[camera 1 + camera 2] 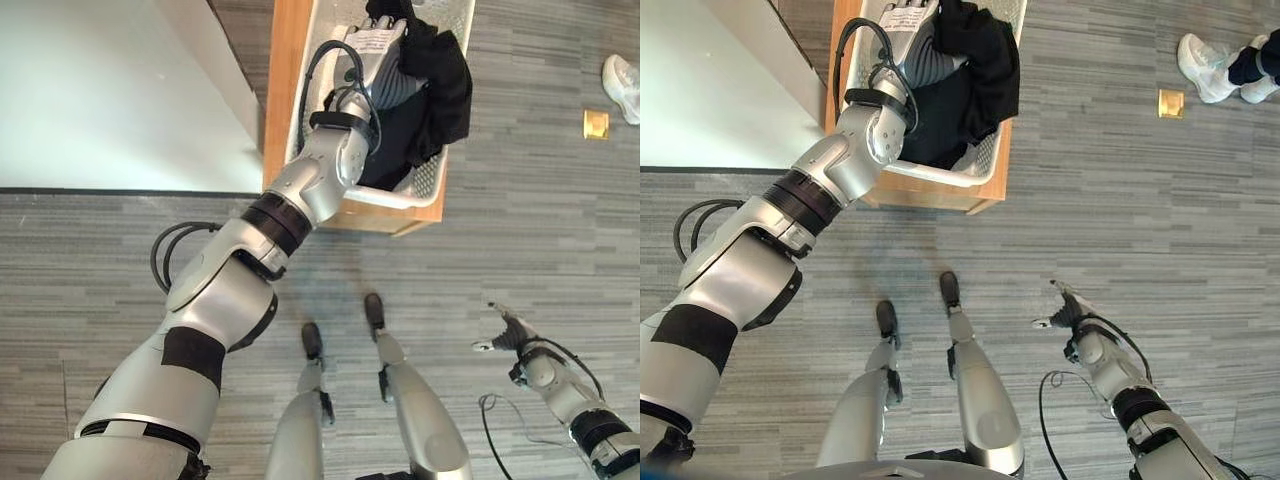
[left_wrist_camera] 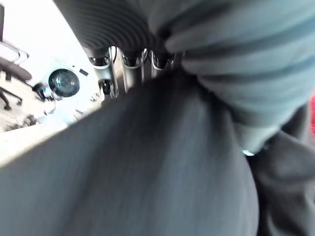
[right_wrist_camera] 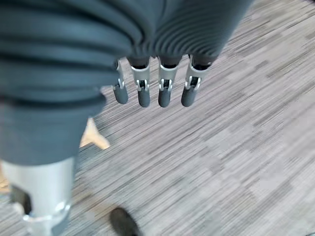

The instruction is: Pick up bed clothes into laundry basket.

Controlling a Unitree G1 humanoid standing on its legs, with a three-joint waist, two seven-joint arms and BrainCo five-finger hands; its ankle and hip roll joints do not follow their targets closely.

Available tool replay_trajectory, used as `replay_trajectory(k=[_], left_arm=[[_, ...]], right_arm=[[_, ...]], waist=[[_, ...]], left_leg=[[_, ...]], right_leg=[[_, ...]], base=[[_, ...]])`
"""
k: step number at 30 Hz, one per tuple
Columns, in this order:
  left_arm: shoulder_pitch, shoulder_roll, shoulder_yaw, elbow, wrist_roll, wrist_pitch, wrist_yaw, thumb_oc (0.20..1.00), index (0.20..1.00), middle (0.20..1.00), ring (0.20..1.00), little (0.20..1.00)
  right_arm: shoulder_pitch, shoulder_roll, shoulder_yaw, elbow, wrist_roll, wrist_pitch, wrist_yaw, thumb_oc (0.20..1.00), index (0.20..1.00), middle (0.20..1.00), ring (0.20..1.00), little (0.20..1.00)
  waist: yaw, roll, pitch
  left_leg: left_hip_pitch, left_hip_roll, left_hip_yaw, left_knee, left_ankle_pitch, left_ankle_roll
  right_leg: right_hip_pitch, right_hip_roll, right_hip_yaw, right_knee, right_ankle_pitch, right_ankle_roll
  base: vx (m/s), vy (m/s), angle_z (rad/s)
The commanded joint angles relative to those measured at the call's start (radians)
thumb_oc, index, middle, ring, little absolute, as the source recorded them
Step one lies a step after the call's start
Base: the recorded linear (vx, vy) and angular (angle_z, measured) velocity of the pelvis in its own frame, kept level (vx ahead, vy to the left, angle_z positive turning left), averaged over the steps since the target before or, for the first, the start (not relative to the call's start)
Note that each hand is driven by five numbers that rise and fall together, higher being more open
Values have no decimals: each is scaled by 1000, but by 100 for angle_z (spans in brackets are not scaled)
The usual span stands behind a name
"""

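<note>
While left arm reaches forward over wooden stand [image 1: 282,90], white laundry basket [image 1: 425,190] sits on that stand, beside white wall [image 1: 100,90]. Black clothes [image 1: 440,85] lie inside basket, part draped over its right rim. Left hand [image 1: 375,45] sits in basket against black cloth; fingers [image 2: 129,66] buried in fabric, grip cannot be told. Right hand [image 1: 1068,308] hangs low over grey floor [image 1: 1160,200], well apart from basket, fingers [image 3: 165,91] relaxed, holding nothing. Person's white shoe [image 1: 1202,62] on floor far right, small gold square [image 1: 1171,103] near it.
</note>
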Motion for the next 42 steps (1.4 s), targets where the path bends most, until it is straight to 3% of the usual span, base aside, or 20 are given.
replay_trajectory(k=[1, 6, 13, 18, 21, 22, 23, 24, 25, 26, 27, 31, 32, 33, 34, 35, 37, 40, 41, 42], left_arm=[[-202, -32, 10, 133, 26, -13, 82, 1000, 1000, 1000, 1000, 1000], [-202, -5, 8, 102, -24, -41, 67, 1000, 1000, 1000, 1000, 1000], [63, -15, 18, -126, -84, -114, -113, 1000, 1000, 1000, 1000, 1000], [333, -85, 69, -298, -105, -139, -118, 1000, 1000, 1000, 1000, 1000], [532, -60, 117, -387, -216, -158, -154, 1000, 1000, 1000, 1000, 1000], [661, -19, 155, -425, -265, -172, -142, 1000, 1000, 1000, 1000, 1000], [663, -19, 155, -427, -266, -171, -143, 1000, 1000, 1000, 1000, 1000], [724, -7, 179, -423, -286, -179, -136, 1000, 1000, 1000, 1000, 1000], [780, 9, 208, -427, -320, -182, -128, 1000, 1000, 1000, 1000, 1000], [848, 36, 256, -431, -319, -177, -125, 1000, 1000, 1000, 1000, 1000], [901, 69, 304, -446, -317, -169, -122, 1000, 1000, 1000, 1000, 1000], [1206, 175, 550, -532, -301, -171, -118, 1000, 1000, 1000, 1000, 1000], [1276, 184, 609, -547, -305, -178, -115, 1000, 1000, 1000, 1000, 1000], [1321, 186, 648, -566, -306, -186, -111, 1000, 1000, 1000, 1000, 1000], [1324, 186, 650, -568, -306, -185, -112, 1000, 1000, 1000, 1000, 1000], [1335, 184, 679, -587, -308, -193, -120, 1000, 1000, 1000, 1000, 1000], [1366, 207, 719, -617, -303, -200, -126, 1000, 1000, 1000, 1000, 1000], [1388, 214, 733, -676, -327, -216, -159, 1000, 1000, 1000, 1000, 1000], [1380, 207, 722, -685, -340, -219, -170, 1000, 1000, 1000, 1000, 1000], [1381, 208, 722, -687, -342, -217, -172, 1000, 1000, 1000, 1000, 1000]], right_arm=[[30, -18, -18, -11, 32, -39, 18, 1000, 1000, 1000, 1000, 1000], [44, -11, -2, 16, 37, -37, 30, 1000, 1000, 1000, 1000, 1000], [92, -3, -21, 59, -15, 13, 72, 1000, 1000, 1000, 1000, 1000], [66, 21, -46, 27, -23, 39, 59, 1000, 1000, 1000, 1000, 1000], [113, 9, -102, -54, -29, 50, 49, 1000, 1000, 1000, 1000, 1000], [135, -6, -181, -108, 0, 42, 23, 1000, 1000, 1000, 1000, 1000], [137, -7, -181, -110, 0, 43, 24, 1000, 1000, 1000, 1000, 1000], [153, -11, -209, -133, 12, 33, 12, 1000, 1000, 1000, 1000, 1000], [170, -15, -233, -155, 29, 15, -3, 1000, 1000, 1000, 1000, 1000], [187, -5, -244, -148, 39, 10, -17, 1000, 1000, 1000, 1000, 1000], [182, -3, -244, -147, 41, 12, -13, 1000, 1000, 1000, 1000, 1000], [174, 24, -221, -194, -9, 12, 5, 1000, 1000, 1000, 1000, 1000], [173, 29, -214, -210, -21, 4, 14, 1000, 1000, 1000, 1000, 1000], [170, 37, -212, -219, -16, -3, 13, 1000, 1000, 1000, 1000, 1000], [170, 37, -210, -218, -16, -4, 13, 1000, 1000, 1000, 1000, 1000], [149, 42, -215, -217, 8, -13, 4, 1000, 1000, 1000, 1000, 1000], [126, 60, -215, -236, 24, -15, 4, 1000, 1000, 1000, 1000, 1000], [101, 82, -215, -271, 42, -19, -1, 1000, 1000, 1000, 1000, 1000], [95, 87, -216, -283, 43, -20, -1, 1000, 1000, 1000, 1000, 1000], [96, 88, -217, -283, 43, -20, -1, 1000, 1000, 1000, 1000, 1000]], waist=[[25, 5, -34], [35, 21, -52], [100, 78, -118], [187, 102, -189], [237, 103, -212], [256, 111, -208], [253, 110, -213], [257, 111, -218], [261, 114, -225], [273, 108, -240], [294, 102, -245], [401, 90, -283], [428, 88, -283], [436, 86, -282], [432, 83, -286], [414, 81, -285], [399, 83, -293], [367, 61, -306], [362, 53, -317], [356, 53, -316]], left_leg=[[-28, 49, -25, 4, 52, -54], [7, 46, -29, 4, 46, -53], [86, 32, -50, 4, 28, -52], [146, 8, -127, 4, 28, -51], [188, -16, -224, 4, 44, -40], [198, -24, -299, 4, 81, -38], [199, -24, -301, 4, 71, -38], [196, -27, -336, 4, 84, -35], [191, -35, -394, 5, 115, -30], [186, -52, -435, 13, 115, -32], [178, -61, -442, 18, 121, -42], [147, -63, -451, 36, 139, -68], [138, -66, -436, 46, 135, -69], [109, -63, -388, 70, 140, -71], [110, -64, -389, 68, 131, -70], [52, -3, -115, 116, 131, -46], [59, 68, 128, 151, 106, -26], [114, 122, 312, 242, 20, -1], [140, 147, 352, 248, -5, -11], [138, 147, 343, 253, -10, -14]], right_leg=[[46, -67, -56, 12, -15, 122], [81, -68, -64, 12, -23, 122], [189, -96, -120, 12, -49, 123], [302, -115, -204, 12, -84, 109], [372, -108, -281, 91, -137, 88], [375, -81, -231, 193, -161, 90], [377, -81, -233, 194, -171, 91], [384, -45, -162, 217, -204, 87], [389, 16, -28, 223, -239, 63], [425, 42, 73, 202, -279, 43], [443, 46, 93, 176, -270, 27], [529, -7, -46, 37, -214, 33], [544, -16, -76, 20, -214, 36], [551, -28, -107, 14, -215, 38], [552, -30, -110, 13, -222, 37], [550, -57, -188, 12, -219, 43], [552, -68, -292, 13, -219, 42], [562, -104, -485, 37, -215, 23], [572, -108, -514, 42, -228, 21], [577, -107, -523, 43, -233, 21]], base=[[8, 28, 4], [17, 5, 1], [84, 8, 15], [62, -15, 51], [55, -83, 89], [35, -101, 117], [17, -101, 125], [41, -92, 99], [36, -90, 169], [-12, -80, 195], [-59, -87, 212], [-90, -136, 119], [-95, -7, 63], [-50, 15, 88], [-207, 92, 122], [-238, 109, 243], [-315, 109, 262], [-183, 18, 191], [-22, -25, 259], [58, 70, 280]])
